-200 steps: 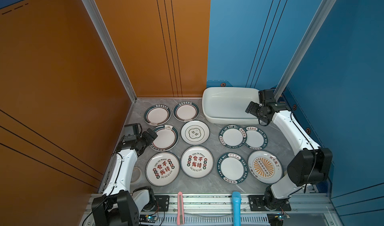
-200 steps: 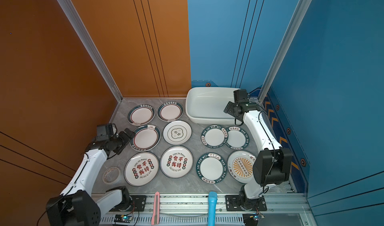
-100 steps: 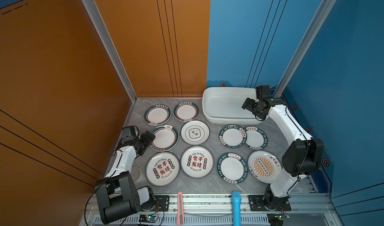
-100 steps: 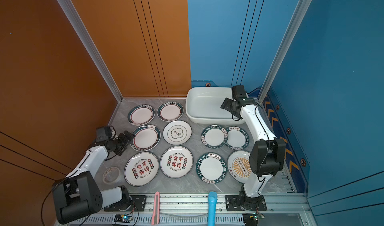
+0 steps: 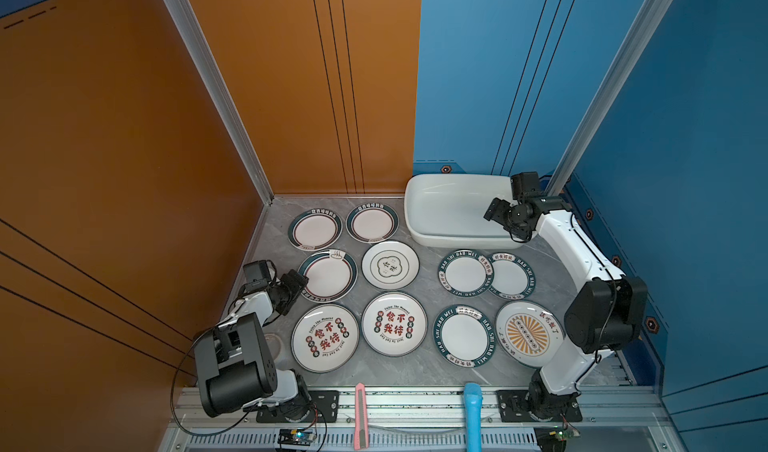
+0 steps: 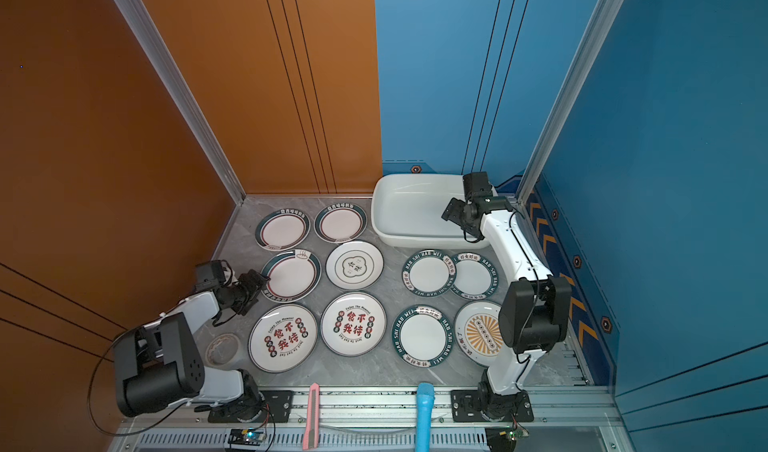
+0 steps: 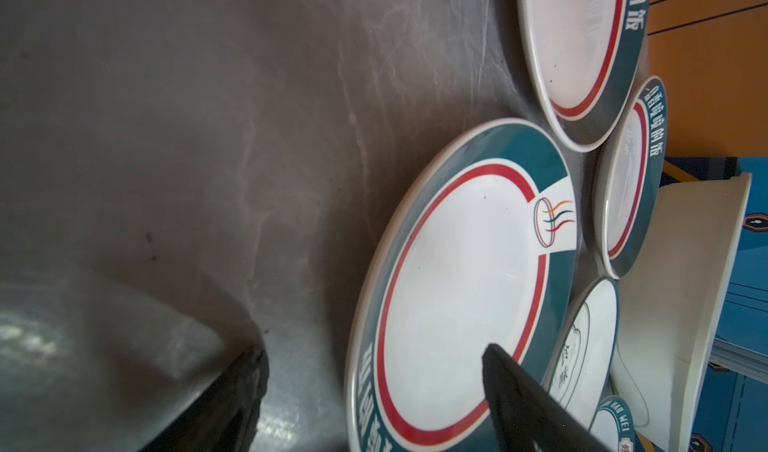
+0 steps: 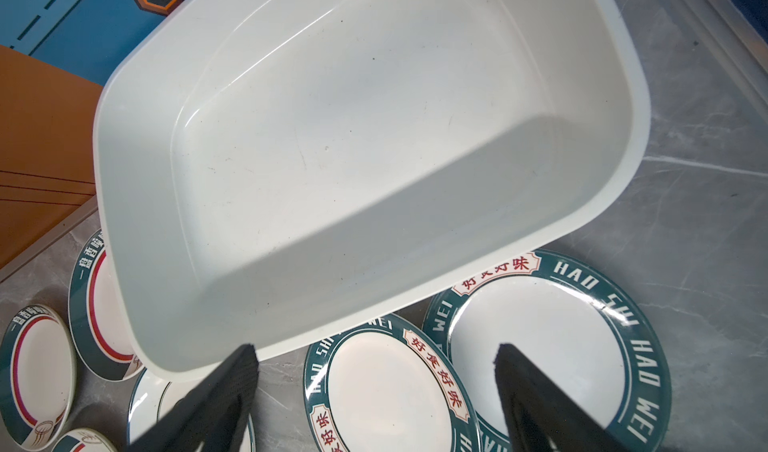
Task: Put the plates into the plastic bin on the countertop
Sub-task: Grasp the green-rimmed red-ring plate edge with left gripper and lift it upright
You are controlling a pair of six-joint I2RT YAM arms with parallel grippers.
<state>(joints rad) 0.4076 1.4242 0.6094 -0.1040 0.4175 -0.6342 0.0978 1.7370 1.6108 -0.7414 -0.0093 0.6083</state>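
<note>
With the plates flat on the counter and the plastic bin empty, the left jaws stand spread astride the rim of the steam-emblem plate, likely to pinch it, while the right jaws hang spread over the bin.

I read HAO SHI HAO WEI and 好食好味 on a green-rimmed plate; Enjoy The Moment with 食不我待 on a red-lettered plate; 食味 on the cloud plate.
</note>
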